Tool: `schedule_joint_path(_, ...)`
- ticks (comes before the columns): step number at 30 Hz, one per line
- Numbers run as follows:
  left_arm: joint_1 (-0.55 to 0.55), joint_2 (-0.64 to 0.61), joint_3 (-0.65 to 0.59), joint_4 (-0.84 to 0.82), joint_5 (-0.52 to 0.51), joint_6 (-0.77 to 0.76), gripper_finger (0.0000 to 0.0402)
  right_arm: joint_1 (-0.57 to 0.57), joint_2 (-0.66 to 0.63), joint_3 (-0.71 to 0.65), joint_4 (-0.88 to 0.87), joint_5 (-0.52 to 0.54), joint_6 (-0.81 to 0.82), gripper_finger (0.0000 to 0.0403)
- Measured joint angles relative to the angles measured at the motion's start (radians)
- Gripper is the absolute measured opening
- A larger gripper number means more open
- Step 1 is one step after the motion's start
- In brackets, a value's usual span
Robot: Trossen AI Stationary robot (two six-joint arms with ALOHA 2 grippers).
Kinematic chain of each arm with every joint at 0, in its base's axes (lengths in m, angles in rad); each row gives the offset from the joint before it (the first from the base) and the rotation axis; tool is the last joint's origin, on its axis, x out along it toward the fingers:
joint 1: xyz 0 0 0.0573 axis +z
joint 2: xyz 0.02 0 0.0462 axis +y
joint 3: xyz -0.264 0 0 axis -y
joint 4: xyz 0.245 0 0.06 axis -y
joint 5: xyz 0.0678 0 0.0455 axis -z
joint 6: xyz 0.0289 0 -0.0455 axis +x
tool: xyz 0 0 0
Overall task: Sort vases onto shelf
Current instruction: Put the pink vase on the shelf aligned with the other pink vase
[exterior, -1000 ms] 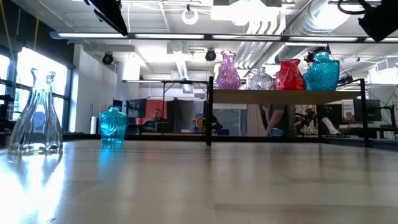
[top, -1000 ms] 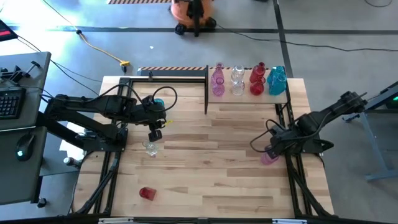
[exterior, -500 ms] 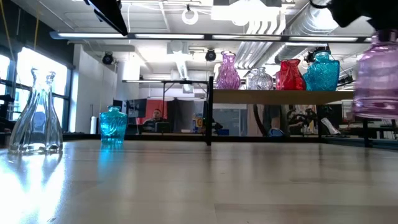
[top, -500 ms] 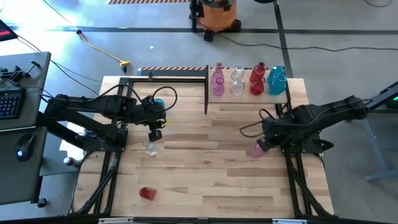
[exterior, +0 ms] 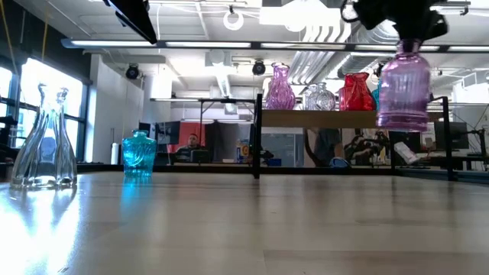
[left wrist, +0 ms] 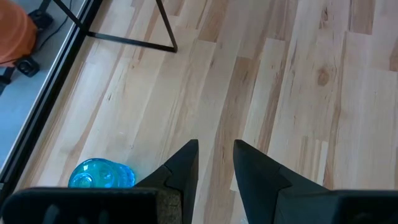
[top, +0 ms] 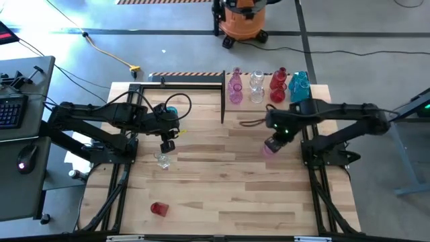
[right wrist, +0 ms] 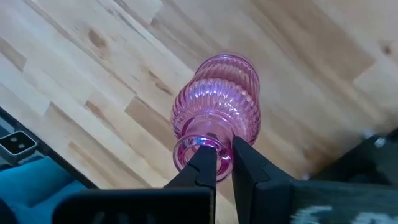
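- Risk nearest the low camera is small: a clear vase [exterior: 44, 137] and a teal vase [exterior: 139, 155] stand upright on the tabletop [top: 222, 181], well apart from the carried piece, and a red vase [top: 158, 208] is seen lying near the front edge in the high view
- Left gripper [top: 167, 144] hangs over the clear vase with its fingers [left wrist: 184, 163] parted and nothing between them; a knock is judged possible only if it were lowered off-centre
- Right gripper [top: 271, 144] is shut on the rim of a ribbed pink vase [exterior: 403, 88], which is held in the air above the table, in front of the shelf [top: 306, 102]
- Pink vase hangs upright, long axis vertical, mouth up at the fingers, base down
- Slipping is judged the main danger, since only thin glass at the lip is pinched and the body hangs free below
- Collision is the second danger: four vases are already lined up on the shelf, and the pink one [top: 235, 87], the clear one [top: 256, 87], the red one [top: 278, 87] or the teal one [top: 299, 87] could be toppled if the carried base were brought in too low or too close
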Motion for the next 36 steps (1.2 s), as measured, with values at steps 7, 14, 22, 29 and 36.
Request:
schedule_joint_path(7, 0.000, 0.000, 0.000, 0.000, 0.000, 0.000, 0.0090, -0.116, 0.121, 0.134, -0.049, -0.012, -0.216, 0.0000)
schedule_joint_path(14, 0.000, 0.000, 0.000, 0.000, 0.000, 0.000, 0.0090, -0.192, 0.250, 0.295, -0.121, -0.012, -0.411, 0.0000)
schedule_joint_path(22, 0.000, 0.000, 0.000, 0.000, 0.000, 0.000, 0.0090, -0.249, 0.376, 0.470, -0.185, -0.013, -0.581, 0.0000)
schedule_joint_path(29, 0.000, 0.000, 0.000, 0.000, 0.000, 0.000, 0.0090, -0.287, 0.452, 0.569, -0.182, -0.005, -0.699, 0.0000)
schedule_joint_path(36, 0.000, 0.000, 0.000, 0.000, 0.000, 0.000, 0.0090, -0.304, 0.496, 0.660, -0.184, 0.019, -0.778, 0.0000)
